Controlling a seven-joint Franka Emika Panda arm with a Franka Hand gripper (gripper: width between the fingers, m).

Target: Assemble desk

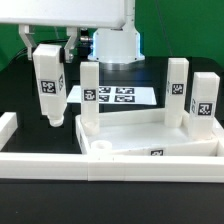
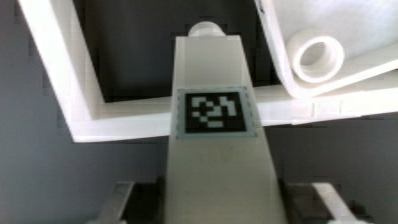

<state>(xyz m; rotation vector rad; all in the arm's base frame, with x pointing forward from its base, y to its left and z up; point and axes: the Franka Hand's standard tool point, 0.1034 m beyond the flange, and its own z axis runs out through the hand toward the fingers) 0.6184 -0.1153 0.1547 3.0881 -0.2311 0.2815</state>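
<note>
My gripper (image 1: 50, 48) is shut on the top of a white square leg (image 1: 49, 92) and holds it upright at the exterior view's left. The leg's lower end hangs well above the table, left of the desk top (image 1: 150, 142). The desk top lies flat at the front, rim up, with three legs standing in its corners (image 1: 90, 95) (image 1: 178, 90) (image 1: 203, 102). In the wrist view the held leg (image 2: 217, 150) with its tag runs between my fingers (image 2: 324, 196). An open round corner socket (image 2: 322, 55) of the desk top (image 2: 365, 20) lies beside the leg's tip.
The marker board (image 1: 115, 97) lies behind the desk top, before the arm's base. Low white border wall pieces run along the front (image 1: 60, 165) and left (image 1: 8, 125); a corner of them shows in the wrist view (image 2: 71, 90).
</note>
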